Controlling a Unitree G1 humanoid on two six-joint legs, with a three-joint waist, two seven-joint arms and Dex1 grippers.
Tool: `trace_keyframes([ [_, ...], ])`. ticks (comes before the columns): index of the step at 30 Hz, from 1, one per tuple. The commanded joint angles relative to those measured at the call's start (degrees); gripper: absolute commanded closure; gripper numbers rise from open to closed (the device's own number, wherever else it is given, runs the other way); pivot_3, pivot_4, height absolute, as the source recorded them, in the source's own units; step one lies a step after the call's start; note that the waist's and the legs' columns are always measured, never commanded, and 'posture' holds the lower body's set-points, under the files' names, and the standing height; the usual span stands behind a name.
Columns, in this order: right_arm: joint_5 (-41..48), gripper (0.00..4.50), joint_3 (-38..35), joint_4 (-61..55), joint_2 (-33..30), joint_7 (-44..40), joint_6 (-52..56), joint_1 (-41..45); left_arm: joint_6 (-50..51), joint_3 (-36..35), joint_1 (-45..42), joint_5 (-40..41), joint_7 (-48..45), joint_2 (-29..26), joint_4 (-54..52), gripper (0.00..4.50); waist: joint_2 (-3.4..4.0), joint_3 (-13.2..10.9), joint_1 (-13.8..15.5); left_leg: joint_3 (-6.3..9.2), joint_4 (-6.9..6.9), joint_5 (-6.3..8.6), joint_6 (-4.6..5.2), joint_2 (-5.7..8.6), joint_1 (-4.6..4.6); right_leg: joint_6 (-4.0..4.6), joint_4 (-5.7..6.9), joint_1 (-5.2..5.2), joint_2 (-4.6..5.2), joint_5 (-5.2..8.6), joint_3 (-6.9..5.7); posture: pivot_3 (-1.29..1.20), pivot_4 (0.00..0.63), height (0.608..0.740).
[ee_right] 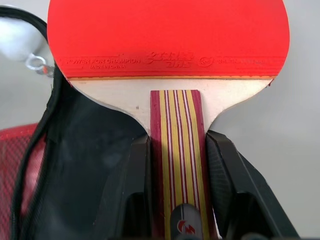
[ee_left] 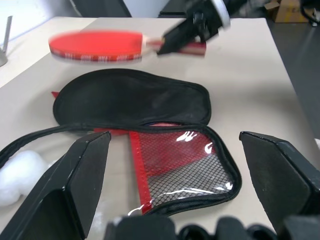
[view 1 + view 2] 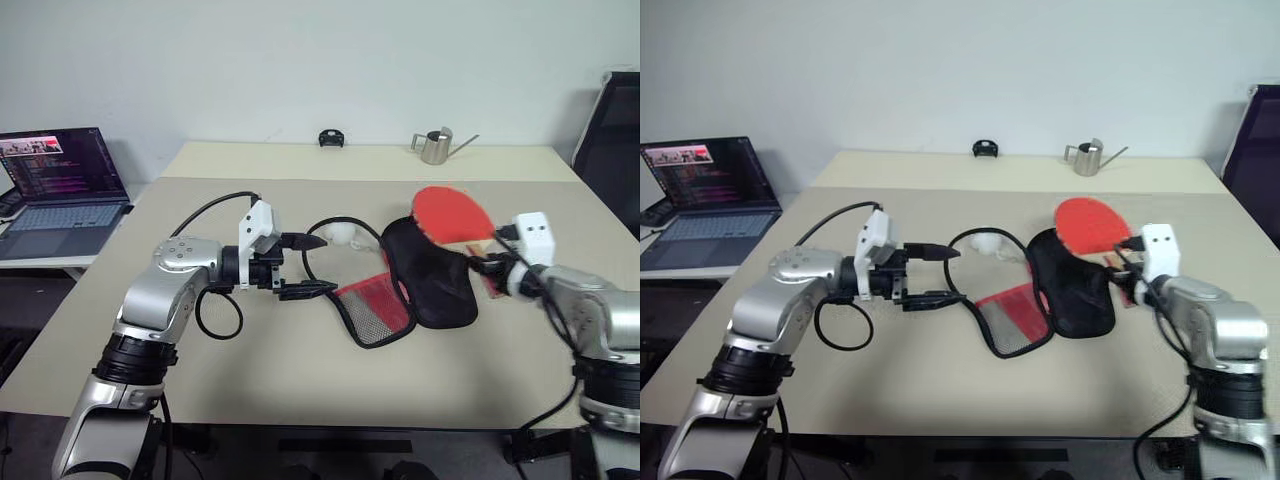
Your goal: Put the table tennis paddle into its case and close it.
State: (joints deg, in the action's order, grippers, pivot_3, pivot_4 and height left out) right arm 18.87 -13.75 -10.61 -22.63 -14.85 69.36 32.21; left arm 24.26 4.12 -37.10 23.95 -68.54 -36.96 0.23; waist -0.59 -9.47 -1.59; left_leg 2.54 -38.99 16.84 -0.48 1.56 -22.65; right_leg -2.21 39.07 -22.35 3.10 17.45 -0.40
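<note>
My right gripper [image 1: 177, 140] is shut on the striped wooden handle of the table tennis paddle [image 3: 450, 213]. The red blade hangs above the far right end of the case [image 3: 432, 280]. The case lies unzipped on the table, its black half to the right and its red mesh flap [image 3: 375, 308] folded out to the left. My left gripper [image 3: 325, 265] stands open left of the case, pointing right at the flap's edge with nothing between its fingers. In the left wrist view the paddle [image 2: 95, 45] floats beyond the black half [image 2: 130, 97].
A small white fluffy ball [image 3: 341, 234] lies by the case's black looped edging. A metal watering can [image 3: 435, 146] and a small black object [image 3: 331, 137] stand at the table's far edge. An open laptop [image 3: 65, 180] sits on a side desk at left, and a black chair [image 3: 615, 140] stands at right.
</note>
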Motion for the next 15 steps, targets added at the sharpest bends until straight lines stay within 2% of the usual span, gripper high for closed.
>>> trace_keyframes([
  [1,-1.2,3.39,0.4,-4.5,3.9,5.5,1.7,2.3,-1.0,-1.7,-0.2,0.3,0.5,-0.6,-1.2,0.0,0.0,0.0,-0.1,0.02,0.0,-0.01,-0.02,0.0,-0.05,0.0,0.0,-0.04,-0.01,0.0,-0.03,0.0,0.15,0.74],
  [8,-3.5,3.39,2.5,-3.7,10.5,11.4,1.1,2.1,-1.1,-1.9,0.1,0.4,0.8,-0.8,-1.4,0.0,0.01,0.0,-0.1,0.07,0.01,-0.02,-0.03,0.08,-0.17,0.0,-0.08,-0.1,0.01,0.0,-0.07,0.0,0.15,0.74],
  [15,-5.0,3.39,4.5,-4.3,10.5,12.1,0.8,-0.8,-1.2,-1.9,0.5,0.4,1.2,-0.7,-1.7,0.0,0.01,0.0,-0.2,0.07,0.02,-0.02,-0.02,0.08,-0.14,0.0,-0.02,-0.12,-0.03,0.0,-0.06,0.0,0.15,0.74],
])
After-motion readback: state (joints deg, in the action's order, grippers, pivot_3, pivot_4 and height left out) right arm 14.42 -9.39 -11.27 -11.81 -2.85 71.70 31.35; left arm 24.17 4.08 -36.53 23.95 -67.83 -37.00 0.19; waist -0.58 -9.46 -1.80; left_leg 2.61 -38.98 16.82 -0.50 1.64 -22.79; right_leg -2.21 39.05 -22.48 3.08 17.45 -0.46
